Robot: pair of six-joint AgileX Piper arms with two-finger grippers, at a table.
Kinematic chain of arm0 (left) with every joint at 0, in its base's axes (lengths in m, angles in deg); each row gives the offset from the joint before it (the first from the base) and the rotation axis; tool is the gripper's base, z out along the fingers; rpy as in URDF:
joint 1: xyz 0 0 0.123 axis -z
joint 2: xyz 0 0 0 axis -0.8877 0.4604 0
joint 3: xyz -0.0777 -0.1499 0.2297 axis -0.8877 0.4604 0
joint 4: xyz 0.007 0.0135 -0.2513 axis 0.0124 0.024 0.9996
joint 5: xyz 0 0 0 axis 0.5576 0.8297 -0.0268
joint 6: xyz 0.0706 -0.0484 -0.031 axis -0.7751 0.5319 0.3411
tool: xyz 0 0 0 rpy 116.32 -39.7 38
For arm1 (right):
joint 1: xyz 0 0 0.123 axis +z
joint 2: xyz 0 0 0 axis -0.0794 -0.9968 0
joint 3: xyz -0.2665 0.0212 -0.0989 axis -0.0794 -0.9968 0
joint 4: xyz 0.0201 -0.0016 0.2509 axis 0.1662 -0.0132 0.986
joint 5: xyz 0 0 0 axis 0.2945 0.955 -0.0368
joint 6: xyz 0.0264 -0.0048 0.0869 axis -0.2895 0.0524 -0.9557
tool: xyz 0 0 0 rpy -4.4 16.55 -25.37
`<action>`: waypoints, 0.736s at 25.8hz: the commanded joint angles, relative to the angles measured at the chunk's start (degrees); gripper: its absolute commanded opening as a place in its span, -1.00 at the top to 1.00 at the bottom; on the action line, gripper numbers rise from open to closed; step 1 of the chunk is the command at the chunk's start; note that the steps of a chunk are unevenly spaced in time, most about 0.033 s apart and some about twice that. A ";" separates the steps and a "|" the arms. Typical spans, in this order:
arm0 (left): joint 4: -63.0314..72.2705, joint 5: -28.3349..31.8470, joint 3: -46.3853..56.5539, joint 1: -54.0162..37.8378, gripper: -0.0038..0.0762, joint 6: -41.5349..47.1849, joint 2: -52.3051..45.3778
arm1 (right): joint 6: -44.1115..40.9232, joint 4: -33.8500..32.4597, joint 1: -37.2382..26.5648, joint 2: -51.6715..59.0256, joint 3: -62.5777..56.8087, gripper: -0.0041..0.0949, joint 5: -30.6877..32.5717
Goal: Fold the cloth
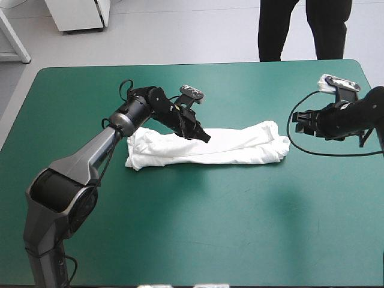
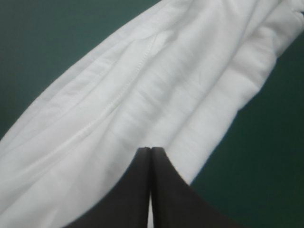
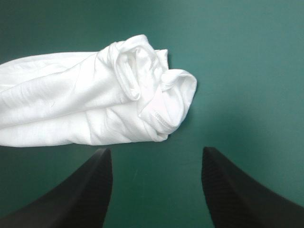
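Observation:
The white T-shirt (image 1: 210, 147) lies as a long folded bundle across the middle of the table, its left end wider and its right end bunched. My left gripper (image 1: 204, 137) is shut, and its pointed tip moves well above the bundle's upper middle. In the left wrist view the left gripper (image 2: 150, 149) forms one black arch over the T-shirt (image 2: 166, 95), with a seam running ahead of it. My right gripper (image 1: 298, 123) stands open just off the shirt's right end. In the right wrist view the right gripper (image 3: 154, 151) faces the T-shirt's crumpled end (image 3: 142, 90) with nothing between its fingers.
The teal-green cover (image 1: 198, 228) spreads wide between the shirt and the table's near edge. The far edge (image 1: 198, 64) runs behind both arms, and the right edge lies close behind the right arm.

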 commanded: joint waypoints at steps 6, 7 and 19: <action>2.55 -1.00 -6.13 0.39 0.93 0.95 4.38 | 5.10 7.52 -0.38 -5.36 1.73 -0.18 -0.60; 2.55 -1.22 -6.13 0.39 0.93 1.06 5.19 | 5.47 7.52 -0.38 -5.95 1.73 -0.18 -0.60; 2.39 -2.35 -6.13 3.13 0.93 2.97 10.34 | 6.97 7.62 -0.38 -11.86 1.73 -0.18 -2.20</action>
